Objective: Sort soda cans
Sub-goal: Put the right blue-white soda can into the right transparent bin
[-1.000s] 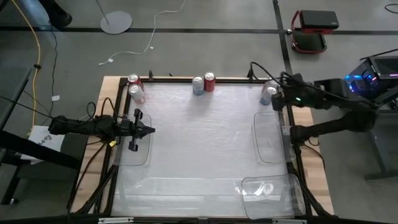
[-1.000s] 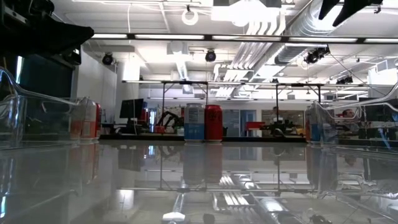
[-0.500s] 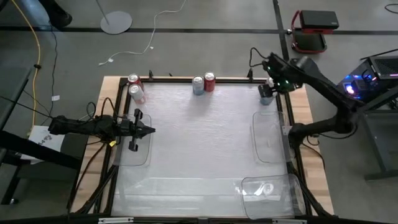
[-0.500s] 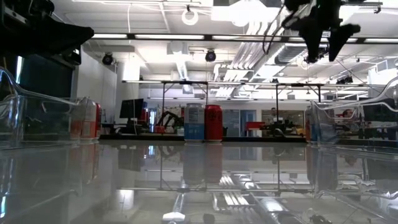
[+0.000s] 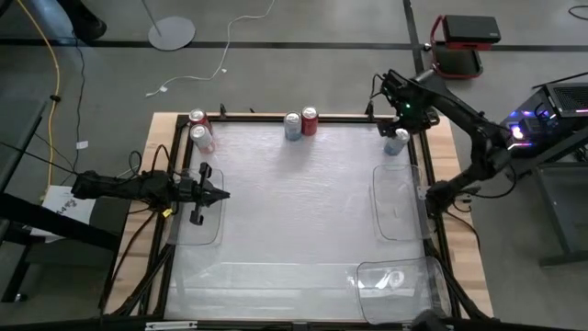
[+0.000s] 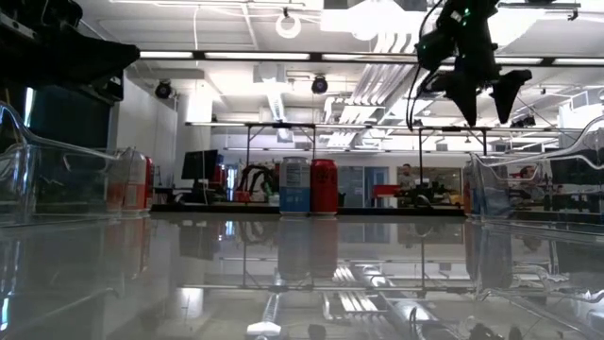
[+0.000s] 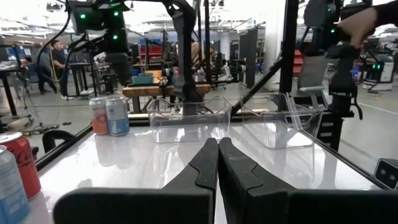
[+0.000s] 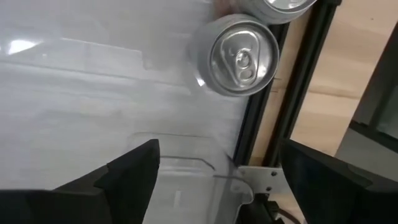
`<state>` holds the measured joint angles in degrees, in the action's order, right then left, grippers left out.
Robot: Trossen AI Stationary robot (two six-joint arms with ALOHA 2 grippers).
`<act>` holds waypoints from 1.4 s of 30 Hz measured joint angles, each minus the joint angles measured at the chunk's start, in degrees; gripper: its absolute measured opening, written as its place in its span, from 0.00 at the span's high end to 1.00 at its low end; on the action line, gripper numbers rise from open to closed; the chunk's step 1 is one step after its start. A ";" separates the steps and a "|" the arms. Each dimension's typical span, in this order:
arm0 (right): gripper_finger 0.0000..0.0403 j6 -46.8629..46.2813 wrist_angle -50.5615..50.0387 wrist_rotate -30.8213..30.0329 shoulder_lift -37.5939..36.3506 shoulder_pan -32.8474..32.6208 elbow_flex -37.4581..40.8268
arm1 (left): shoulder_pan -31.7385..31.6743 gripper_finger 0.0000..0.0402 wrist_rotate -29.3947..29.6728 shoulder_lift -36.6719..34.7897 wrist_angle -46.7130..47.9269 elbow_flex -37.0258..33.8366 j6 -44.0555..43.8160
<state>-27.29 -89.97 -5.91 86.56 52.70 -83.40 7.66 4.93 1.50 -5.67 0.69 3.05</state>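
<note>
Soda cans: six, all standing upright along the far edge of the surface (image 5: 294, 211).
- Far left corner: a red can (image 5: 197, 118) and a pale pink-white can (image 5: 201, 138), sitting just beside each other.
- Far middle: a silver-blue can (image 5: 292, 126) and a second red can (image 5: 310, 120), standing side by side, touching or nearly so.
- Far right corner: a silver can (image 5: 396, 141) sitting against the black frame rail; the right wrist view is looking straight down on its shiny top (image 8: 241, 55), with the rim of one more can (image 8: 283, 7) showing just behind it.

Right gripper (image 5: 401, 108): hanging in the air above the far right corner, over the silver can, fingers (image 6: 469, 94) spread wide and gripping nothing.

Left gripper (image 5: 219, 193): waiting high over the left side of the surface, fingers (image 7: 211, 165) pressed together and empty, pointing across toward the right.

Clear plastic trays: one (image 5: 213, 230) lying beneath the left gripper, one (image 5: 395, 207) at the right edge, one (image 5: 404, 280) at the near right corner.
</note>
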 joint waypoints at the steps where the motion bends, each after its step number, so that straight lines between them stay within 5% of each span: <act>1: 0.20 0.26 0.00 -0.07 0.62 0.45 0.00 | 0.00 1.00 0.00 0.00 0.00 0.00 0.00; 15: 0.20 3.25 7.05 -1.99 3.23 4.69 5.55 | 0.00 1.00 -0.07 0.00 -0.30 0.00 0.04; 42: 0.20 -6.78 17.84 -8.27 3.46 3.57 12.11 | -0.02 1.00 -0.07 0.00 -0.66 0.00 0.04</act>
<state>-34.07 -72.14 -14.17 90.02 56.27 -71.29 7.64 4.86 1.50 -6.33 0.69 3.09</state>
